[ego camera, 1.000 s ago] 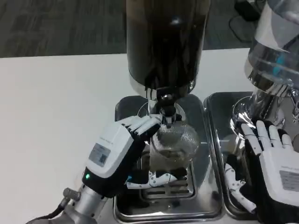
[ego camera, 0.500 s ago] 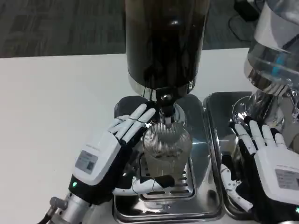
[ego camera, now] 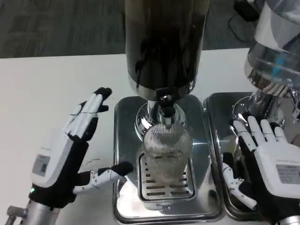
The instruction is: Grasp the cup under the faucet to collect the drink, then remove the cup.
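A clear ribbed cup (ego camera: 167, 151) stands upright on the drip grate (ego camera: 165, 183) of a steel tray (ego camera: 125, 112), right under the faucet (ego camera: 165, 104) of a tall dark drink dispenser (ego camera: 164, 42). My left hand (ego camera: 70, 150) is to the left of the tray, fingers spread and pointing away, thumb reaching toward the tray's left rim; it holds nothing and is apart from the cup. My right hand (ego camera: 274, 164) lies with fingers spread over the neighbouring tray on the right, empty.
A second dispenser (ego camera: 276, 56) with a clear tank stands on the right tray (ego camera: 218, 117), just beyond my right hand. White table (ego camera: 56, 93) stretches to the left.
My left hand has let go of the cup and drawn back to the left, off the tray, fingers opening. The cup stays under the faucet. My right hand has barely moved.
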Action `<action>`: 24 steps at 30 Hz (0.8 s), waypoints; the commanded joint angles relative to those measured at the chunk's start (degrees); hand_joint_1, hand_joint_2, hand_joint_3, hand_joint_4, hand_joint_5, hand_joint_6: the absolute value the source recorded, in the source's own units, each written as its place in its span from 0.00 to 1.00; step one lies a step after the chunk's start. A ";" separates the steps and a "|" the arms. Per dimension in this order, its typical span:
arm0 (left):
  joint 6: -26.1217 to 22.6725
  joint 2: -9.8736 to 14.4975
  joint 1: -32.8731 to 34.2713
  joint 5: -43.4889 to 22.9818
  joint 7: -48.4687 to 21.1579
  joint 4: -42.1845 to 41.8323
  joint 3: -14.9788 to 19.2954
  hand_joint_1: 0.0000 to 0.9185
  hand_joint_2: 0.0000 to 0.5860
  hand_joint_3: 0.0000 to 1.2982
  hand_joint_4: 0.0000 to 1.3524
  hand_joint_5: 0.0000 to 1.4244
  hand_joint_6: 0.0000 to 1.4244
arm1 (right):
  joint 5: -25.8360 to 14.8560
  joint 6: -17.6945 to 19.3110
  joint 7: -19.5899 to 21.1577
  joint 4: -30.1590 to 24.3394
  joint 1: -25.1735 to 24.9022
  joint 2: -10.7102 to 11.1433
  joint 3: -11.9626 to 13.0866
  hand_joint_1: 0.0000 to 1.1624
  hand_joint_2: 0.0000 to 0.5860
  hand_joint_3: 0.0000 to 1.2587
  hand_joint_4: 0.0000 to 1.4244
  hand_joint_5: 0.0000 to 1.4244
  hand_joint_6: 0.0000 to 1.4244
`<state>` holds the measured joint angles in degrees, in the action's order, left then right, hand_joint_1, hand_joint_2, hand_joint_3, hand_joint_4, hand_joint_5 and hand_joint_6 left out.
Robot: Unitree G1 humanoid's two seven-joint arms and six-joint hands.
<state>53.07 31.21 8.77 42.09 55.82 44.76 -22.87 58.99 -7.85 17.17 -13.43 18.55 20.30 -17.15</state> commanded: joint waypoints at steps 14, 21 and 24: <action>3.09 4.07 -8.13 -26.01 -36.67 -27.39 11.94 0.00 0.30 0.02 0.00 0.03 0.00 | -1.32 5.94 -3.18 -0.06 0.88 7.70 3.22 0.19 0.87 0.00 0.00 0.00 0.00; 2.94 4.04 -8.87 -38.84 -50.51 -35.76 13.97 0.00 0.32 0.07 0.00 0.05 0.02 | -0.94 6.06 -3.38 0.18 0.51 7.48 3.47 0.18 0.87 0.00 0.00 0.00 0.00; 2.13 3.72 -9.81 -40.61 -54.65 -38.57 15.73 0.00 0.32 0.07 0.00 0.06 0.02 | -1.40 6.10 -3.69 0.29 -0.24 7.74 4.23 0.18 0.87 0.00 0.00 0.00 0.00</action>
<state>55.88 34.77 0.12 2.98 3.91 8.11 -8.64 58.09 -2.08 13.91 -13.03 18.98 27.57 -13.90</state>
